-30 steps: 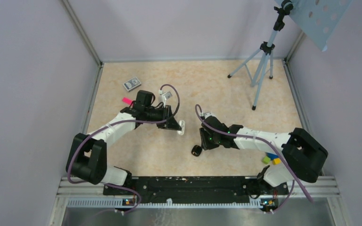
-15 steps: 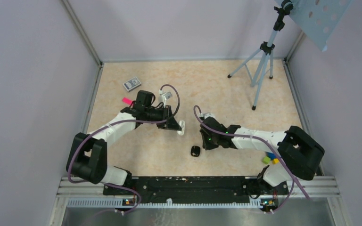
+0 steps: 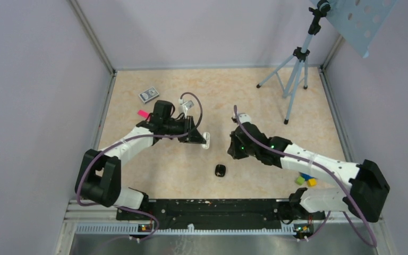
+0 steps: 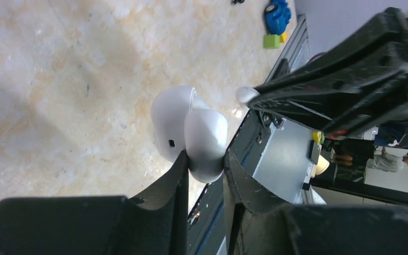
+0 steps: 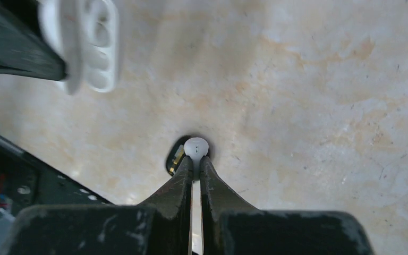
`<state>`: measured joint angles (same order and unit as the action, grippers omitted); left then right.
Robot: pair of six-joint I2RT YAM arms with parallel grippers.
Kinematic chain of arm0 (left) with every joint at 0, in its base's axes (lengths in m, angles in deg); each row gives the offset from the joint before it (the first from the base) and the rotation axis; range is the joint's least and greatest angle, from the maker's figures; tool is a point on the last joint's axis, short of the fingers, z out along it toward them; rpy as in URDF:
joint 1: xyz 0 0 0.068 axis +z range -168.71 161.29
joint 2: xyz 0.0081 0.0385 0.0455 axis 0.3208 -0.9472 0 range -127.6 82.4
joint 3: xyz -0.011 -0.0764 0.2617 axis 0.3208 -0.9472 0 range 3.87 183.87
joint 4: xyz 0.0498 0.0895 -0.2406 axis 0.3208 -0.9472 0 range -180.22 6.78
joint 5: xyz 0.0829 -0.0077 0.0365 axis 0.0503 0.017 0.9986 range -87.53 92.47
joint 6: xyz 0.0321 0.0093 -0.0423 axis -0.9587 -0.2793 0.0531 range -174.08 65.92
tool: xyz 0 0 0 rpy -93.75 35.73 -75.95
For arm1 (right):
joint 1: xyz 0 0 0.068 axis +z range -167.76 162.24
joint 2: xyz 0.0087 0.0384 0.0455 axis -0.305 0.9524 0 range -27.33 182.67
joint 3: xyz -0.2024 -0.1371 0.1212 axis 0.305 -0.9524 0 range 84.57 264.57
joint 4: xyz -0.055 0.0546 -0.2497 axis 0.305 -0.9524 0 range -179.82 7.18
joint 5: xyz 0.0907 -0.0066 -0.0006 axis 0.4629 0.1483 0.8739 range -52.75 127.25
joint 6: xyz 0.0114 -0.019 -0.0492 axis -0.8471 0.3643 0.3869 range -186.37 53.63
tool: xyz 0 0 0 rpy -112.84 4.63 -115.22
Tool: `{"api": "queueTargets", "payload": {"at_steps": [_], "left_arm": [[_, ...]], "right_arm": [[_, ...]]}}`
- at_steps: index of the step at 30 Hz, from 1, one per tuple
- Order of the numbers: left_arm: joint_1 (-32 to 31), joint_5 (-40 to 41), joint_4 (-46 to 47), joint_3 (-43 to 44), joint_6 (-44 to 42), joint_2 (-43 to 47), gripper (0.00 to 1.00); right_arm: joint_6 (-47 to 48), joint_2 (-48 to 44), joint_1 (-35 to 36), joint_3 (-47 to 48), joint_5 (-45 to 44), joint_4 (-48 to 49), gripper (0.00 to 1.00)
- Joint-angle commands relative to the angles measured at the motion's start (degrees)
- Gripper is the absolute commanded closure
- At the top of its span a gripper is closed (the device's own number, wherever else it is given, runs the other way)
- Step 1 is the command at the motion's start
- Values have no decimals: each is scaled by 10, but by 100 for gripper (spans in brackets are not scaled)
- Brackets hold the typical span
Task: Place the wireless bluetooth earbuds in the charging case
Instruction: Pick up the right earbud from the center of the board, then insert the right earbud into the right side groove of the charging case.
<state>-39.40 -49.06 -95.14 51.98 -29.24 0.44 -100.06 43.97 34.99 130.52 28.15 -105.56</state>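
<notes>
Far L on the table: card deck toward the back-L corner, pink tag just nearer, beside the L arm. L gripper is clenched on the case, pinching it by one end. Case is open, its two halves splayed, and its recesses show in the R wrist view. It's held a bit L of table centre, apart from the R fingers. Nearer the bases, btwn the two grippers, a small black item lies alone on the table. R gripper is squeezed tight on one white earbud, w/ the bud poking out past the fingertips. In the R wrist view the black item shows right behind the bud; can't tell if they touch. Other bud: can't make it out. Further R: coloured blocks by the R arm, tripod at back-R.
</notes>
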Motion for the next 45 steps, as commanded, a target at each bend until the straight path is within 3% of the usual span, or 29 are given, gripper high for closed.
{"api": "queueTargets", "payload": {"at_steps": [1, 11, 21, 45], "left_arm": [[-1, -8, 135, -1, 65, 48, 100], [-2, -62, 306, -27, 241, 38, 100], [-4, -59, 334, -34, 307, 39, 100], [-4, -48, 327, -43, 314, 55, 100]], "right_arm": [[-26, -59, 5, 59, 1, 34, 100], [-73, -50, 6, 83, -11, 176, 100], [-74, -37, 6, 84, -34, 190, 100], [-86, -22, 5, 70, -19, 193, 100]]}}
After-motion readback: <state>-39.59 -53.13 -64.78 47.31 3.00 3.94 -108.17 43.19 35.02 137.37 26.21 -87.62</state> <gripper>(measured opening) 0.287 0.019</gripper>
